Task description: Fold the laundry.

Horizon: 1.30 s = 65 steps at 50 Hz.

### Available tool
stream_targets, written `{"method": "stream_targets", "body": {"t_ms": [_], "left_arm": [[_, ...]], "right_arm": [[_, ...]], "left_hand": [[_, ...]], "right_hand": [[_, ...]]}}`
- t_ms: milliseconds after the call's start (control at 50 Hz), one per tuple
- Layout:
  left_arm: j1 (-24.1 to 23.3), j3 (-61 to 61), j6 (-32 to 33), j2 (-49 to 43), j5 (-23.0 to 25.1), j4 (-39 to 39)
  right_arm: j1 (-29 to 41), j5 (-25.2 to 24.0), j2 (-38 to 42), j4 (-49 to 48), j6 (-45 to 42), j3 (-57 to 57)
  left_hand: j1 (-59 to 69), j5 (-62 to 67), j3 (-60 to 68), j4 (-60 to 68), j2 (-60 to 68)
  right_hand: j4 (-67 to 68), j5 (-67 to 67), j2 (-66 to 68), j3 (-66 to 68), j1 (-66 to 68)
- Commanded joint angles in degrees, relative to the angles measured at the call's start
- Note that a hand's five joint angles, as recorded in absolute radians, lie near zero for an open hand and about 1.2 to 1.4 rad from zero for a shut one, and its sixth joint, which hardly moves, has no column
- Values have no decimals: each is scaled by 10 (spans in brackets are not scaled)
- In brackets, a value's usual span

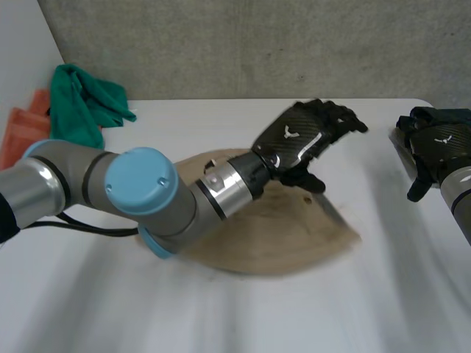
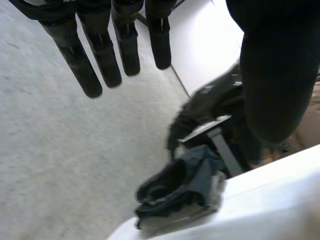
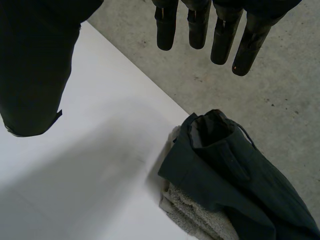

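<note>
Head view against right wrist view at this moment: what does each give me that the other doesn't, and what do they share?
Head view's own: the left hand, fingers relaxed, over a tan cloth spread on the table, with a green cloth and an orange cloth at its far left corner. Right wrist view's own: a clear look at the dark garment lying on a grey towel at the table's edge, beyond the fingertips. Shared: the white table, the dark garment and the right hand, fingers straight, holding nothing.
</note>
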Motion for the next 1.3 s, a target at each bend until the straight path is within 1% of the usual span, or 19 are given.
{"method": "stream_targets", "body": {"t_ms": [20, 120, 180, 200, 240, 340, 420, 560, 620, 700, 740, 780, 880, 920, 960, 980, 1020, 1140, 1300], "left_arm": [[-19, -14, 4, 43, -15, -48], [-12, -44, 8, 118, -64, -89], [6, -77, 27, 161, -124, -126], [19, -102, 51, 186, -164, -157], [28, -127, 80, 210, -201, -188], [36, -228, 205, 254, -314, -291], [39, -314, 250, 254, -363, -329], [71, -381, 249, 233, -366, -315], [90, -381, 247, 201, -366, -295], [99, -378, 247, 180, -366, -251], [99, -377, 247, 176, -366, -228], [109, -376, 248, 172, -364, -203], [115, -367, 249, 153, -355, -169], [112, -359, 250, 139, -345, -159], [111, -353, 252, 132, -337, -158], [109, -351, 254, 130, -330, -157], [109, -350, 256, 132, -324, -156], [109, -349, 254, 226, -321, -162], [108, -350, 251, 365, -321, -226]], "right_arm": [[1, -32, 3, 12, -13, -8], [1, -115, -11, 42, -73, 0], [3, -167, -53, 97, -126, 11], [4, -177, -61, 113, -137, 15], [5, -212, -74, 168, -174, 31], [18, -248, -70, 201, -195, 60], [34, -249, -32, 166, -202, 78], [36, -254, 36, 130, -200, 86], [40, -254, 54, 113, -200, 86], [48, -249, 76, 82, -200, 82], [50, -249, 84, 71, -198, 80], [50, -248, 86, 68, -195, 78], [49, -246, 82, 57, -176, 80], [50, -243, 80, 56, -168, 80], [50, -235, 71, 56, -153, 81], [50, -231, 65, 56, -146, 81], [50, -219, 46, 59, -130, 81], [52, -182, -2, 77, -123, 76], [49, -154, -97, 281, -127, -4]], "left_hand": [[-92, -101, -111, -104, -108], [-80, -89, -99, -92, -96], [-58, -67, -77, -70, -74], [-40, -49, -59, -52, -56], [-34, -44, -53, -47, -51], [-16, -25, -35, -28, -32], [2, -7, -17, -10, -14], [8, -2, -11, -5, -9], [6, -3, -13, -6, -11], [4, -5, -15, -8, -12], [4, -5, -15, -8, -12], [6, -3, -13, -6, -11], [58, 49, 39, 46, 42], [135, 126, 116, 123, 119], [237, 228, 218, 225, 221], [368, 359, 349, 356, 352], [532, 522, 513, 519, 515], [552, 543, 533, 540, 536], [552, 543, 533, 540, 536]], "right_hand": [[-38, -38, -27, -22, -23], [-38, -38, -27, -22, -23], [-38, -38, -27, -22, -23], [-38, -38, -27, -22, -23], [-38, -38, -27, -22, -23], [-28, -29, -18, -13, -14], [14, 13, 24, 30, 28], [31, 30, 41, 46, 45], [106, 105, 116, 122, 120], [257, 257, 268, 273, 272], [527, 527, 538, 543, 542], [662, 661, 672, 678, 676], [662, 662, 673, 678, 677], [662, 662, 673, 678, 677], [662, 662, 673, 678, 677], [662, 662, 673, 678, 677], [662, 662, 673, 678, 677], [662, 662, 673, 678, 677], [662, 662, 673, 678, 677]]}}
